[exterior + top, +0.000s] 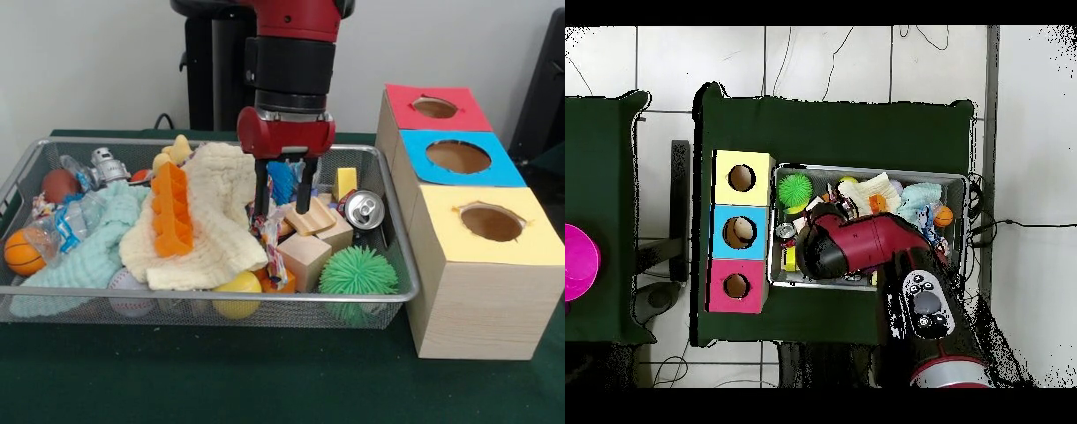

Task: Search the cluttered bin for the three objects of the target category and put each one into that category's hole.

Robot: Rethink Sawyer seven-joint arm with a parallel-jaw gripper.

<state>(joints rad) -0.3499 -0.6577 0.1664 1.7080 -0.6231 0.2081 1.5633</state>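
The silver wire mesh bin [212, 296] lies on the green table, full of clutter; it also shows in the overhead view [961, 182]. My gripper [284, 201] hangs low inside the bin's right half, open, with nothing between its fingers [262, 190]. A small floppy piece with a busy red, yellow and blue print [272, 247] lies just below the left finger, between the cream cloth and the wooden blocks. The yellow-topped hole [491, 223] is in the nearest wooden box, right of the bin, and shows in the overhead view [742, 178]. In the overhead view my arm hides the gripper.
A cream waffle cloth [216, 221], a mint cloth [97, 247] and an orange foam piece [172, 208] fill the bin's left and middle. Wooden blocks [305, 256], a can [364, 210] and a green spiky ball [357, 272] sit at the right. Blue-topped [457, 156] and red-topped [434, 107] holes stand behind the yellow one.
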